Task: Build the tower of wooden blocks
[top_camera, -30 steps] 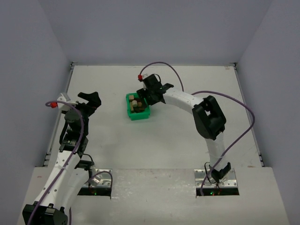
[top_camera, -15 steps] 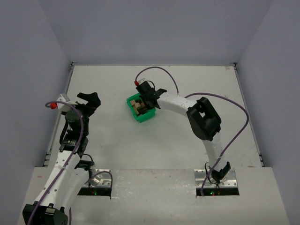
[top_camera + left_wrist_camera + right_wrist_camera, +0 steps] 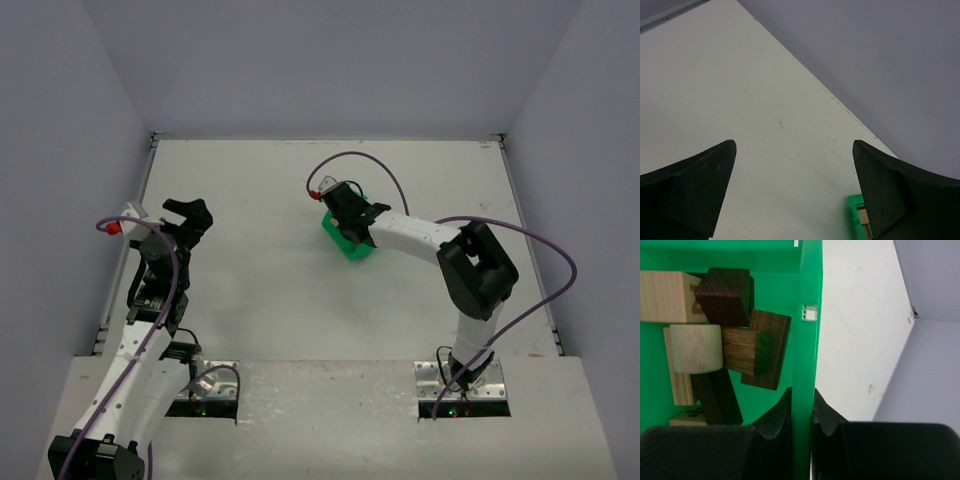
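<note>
Gripping one wall of the green bin (image 3: 807, 315), the right gripper (image 3: 802, 412) is shown clamped on that wall, with one finger inside the bin and one outside. The blocks (image 3: 747, 347), tan and dark brown, are seen lying jumbled inside the bin, with a pale cylinder (image 3: 695, 347) among them. The left gripper (image 3: 792, 152) is held with its jaws wide apart above the table (image 3: 740, 90), well to the left of the bin.

White table (image 3: 260, 300), pale grey walls (image 3: 330, 60)
</note>
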Motion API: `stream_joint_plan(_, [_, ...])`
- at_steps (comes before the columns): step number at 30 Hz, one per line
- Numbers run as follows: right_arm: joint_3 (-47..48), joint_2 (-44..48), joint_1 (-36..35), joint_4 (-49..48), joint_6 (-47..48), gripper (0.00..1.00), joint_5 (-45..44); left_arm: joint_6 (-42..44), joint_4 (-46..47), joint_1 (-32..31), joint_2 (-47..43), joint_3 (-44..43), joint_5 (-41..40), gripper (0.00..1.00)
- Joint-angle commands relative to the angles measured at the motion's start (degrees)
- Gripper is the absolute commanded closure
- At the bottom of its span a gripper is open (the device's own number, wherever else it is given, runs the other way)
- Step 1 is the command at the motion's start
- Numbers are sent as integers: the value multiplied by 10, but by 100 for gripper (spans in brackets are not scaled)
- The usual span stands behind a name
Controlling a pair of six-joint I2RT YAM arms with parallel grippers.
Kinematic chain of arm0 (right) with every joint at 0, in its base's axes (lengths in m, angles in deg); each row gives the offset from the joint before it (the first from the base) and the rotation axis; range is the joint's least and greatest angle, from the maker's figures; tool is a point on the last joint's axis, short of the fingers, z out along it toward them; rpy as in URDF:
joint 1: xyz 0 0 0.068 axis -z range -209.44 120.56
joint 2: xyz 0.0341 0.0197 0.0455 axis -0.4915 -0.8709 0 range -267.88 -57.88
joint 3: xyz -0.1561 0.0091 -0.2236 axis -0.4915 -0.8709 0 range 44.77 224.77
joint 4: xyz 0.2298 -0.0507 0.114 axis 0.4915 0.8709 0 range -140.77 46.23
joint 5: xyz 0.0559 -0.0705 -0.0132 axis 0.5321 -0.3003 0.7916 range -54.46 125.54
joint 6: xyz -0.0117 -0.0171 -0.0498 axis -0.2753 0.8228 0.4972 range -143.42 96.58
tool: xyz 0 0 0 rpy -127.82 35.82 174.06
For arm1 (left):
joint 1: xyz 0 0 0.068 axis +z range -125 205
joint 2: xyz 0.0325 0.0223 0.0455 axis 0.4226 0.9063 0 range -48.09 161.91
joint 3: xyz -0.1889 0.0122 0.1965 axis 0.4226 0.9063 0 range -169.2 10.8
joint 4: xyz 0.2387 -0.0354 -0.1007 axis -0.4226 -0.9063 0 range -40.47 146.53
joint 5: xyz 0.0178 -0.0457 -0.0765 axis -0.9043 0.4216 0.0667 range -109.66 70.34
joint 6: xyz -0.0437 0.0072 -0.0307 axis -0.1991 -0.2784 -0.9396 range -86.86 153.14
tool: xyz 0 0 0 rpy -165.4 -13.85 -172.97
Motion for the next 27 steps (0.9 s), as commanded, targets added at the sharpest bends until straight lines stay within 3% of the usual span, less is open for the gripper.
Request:
stream_joint_plan(1, [-57, 76, 7, -48, 140, 100, 1, -5, 18, 4, 7, -25, -1, 0])
stream_joint_plan(9, [-105, 90, 8, -60, 253, 100, -45, -2, 12, 4, 23, -34, 4, 0])
stream_joint_plan(17, [-120, 105, 8, -137, 334, 100, -105, -1, 20, 4, 36, -35, 16, 0])
stream_joint_plan(24, [-172, 110, 6, -275, 417, 100, -130, 0, 22, 4, 53, -40, 25, 0])
stream_joint_plan(27, [-213, 97, 7, -412, 536, 100, -157, 1, 24, 4, 63, -43, 31, 0])
